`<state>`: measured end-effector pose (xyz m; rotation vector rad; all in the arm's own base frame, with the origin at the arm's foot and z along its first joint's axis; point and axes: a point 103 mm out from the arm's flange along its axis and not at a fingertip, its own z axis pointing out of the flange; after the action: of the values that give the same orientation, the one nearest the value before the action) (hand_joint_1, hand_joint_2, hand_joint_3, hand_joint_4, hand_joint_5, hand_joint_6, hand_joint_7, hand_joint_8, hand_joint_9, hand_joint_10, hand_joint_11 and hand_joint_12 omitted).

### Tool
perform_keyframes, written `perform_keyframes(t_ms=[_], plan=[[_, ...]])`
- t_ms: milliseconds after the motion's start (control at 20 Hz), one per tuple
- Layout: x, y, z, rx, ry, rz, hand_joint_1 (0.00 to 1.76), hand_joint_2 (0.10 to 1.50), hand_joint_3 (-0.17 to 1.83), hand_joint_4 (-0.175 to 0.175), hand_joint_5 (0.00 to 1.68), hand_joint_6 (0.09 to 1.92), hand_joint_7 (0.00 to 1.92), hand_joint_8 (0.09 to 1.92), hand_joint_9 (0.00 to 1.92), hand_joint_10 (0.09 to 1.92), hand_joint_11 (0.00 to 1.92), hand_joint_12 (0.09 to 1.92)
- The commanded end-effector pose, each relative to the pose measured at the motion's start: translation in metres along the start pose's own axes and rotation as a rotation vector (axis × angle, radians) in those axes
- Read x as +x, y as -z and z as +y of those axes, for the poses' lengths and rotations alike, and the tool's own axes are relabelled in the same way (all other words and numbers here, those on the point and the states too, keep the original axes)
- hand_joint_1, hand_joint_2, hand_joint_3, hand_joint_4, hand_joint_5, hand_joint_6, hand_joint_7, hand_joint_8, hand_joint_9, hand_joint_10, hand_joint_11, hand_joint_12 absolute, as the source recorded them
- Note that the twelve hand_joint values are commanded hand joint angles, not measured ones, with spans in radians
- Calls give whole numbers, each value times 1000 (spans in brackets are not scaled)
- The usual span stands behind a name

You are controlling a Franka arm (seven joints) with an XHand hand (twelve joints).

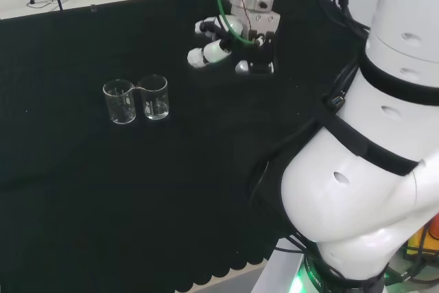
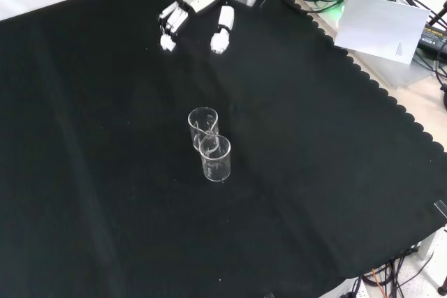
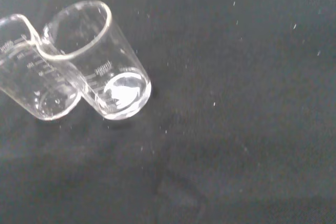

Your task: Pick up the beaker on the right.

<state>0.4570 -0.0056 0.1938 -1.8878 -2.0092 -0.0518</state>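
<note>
Two small clear glass beakers stand upright on the table covered with black cloth (image 1: 82, 204), side by side and touching at their rims. In the head view the right-hand clear glass beaker (image 1: 156, 97) stands just beside the left-hand clear glass beaker (image 1: 120, 102), both to the left of the arm's big white links (image 1: 370, 169). In the front view the same pair stands one behind the other near the middle of the cloth: one beaker (image 2: 216, 158) nearer the camera and the other (image 2: 202, 128) just behind it, their rims meeting. The black and white hand (image 1: 230, 46) hangs above the cloth, well apart from both beakers, up and to the right of them in the head view and near the top edge in the front view (image 2: 192, 1). Its fingers (image 2: 221, 29) are relaxed and spread, pointing down toward the cloth, holding nothing and touching neither beaker. In the wrist view the two beakers appear close and large, with printed graduation marks on their walls, one beaker (image 3: 102, 64) overlapping the other (image 3: 31, 77) at the rim; both look empty. Beyond the scalloped edge of the cloth in the front view lie a white sheet of paper (image 2: 380, 26) and some cables.
</note>
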Motion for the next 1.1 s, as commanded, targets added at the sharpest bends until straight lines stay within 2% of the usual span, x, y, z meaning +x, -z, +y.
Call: perform_keyframes(t_ms=[50, 350, 700, 1100], plan=[[-1, -40, 32, 6, 48, 76, 638, 846, 170, -11, 318, 87, 202, 529, 327, 645, 0, 1344], [5, -57, 45, 52, 87, 104, 663, 781, 208, -8, 224, 87, 97, 495, 225, 642, 0, 1260], [10, -80, 57, 83, 123, 129, 679, 692, 286, -10, 177, 87, 81, 497, 210, 656, 0, 1234], [22, -101, 65, 62, 138, 150, 743, 642, 303, -23, 214, 87, 150, 538, 259, 664, 0, 1253]])
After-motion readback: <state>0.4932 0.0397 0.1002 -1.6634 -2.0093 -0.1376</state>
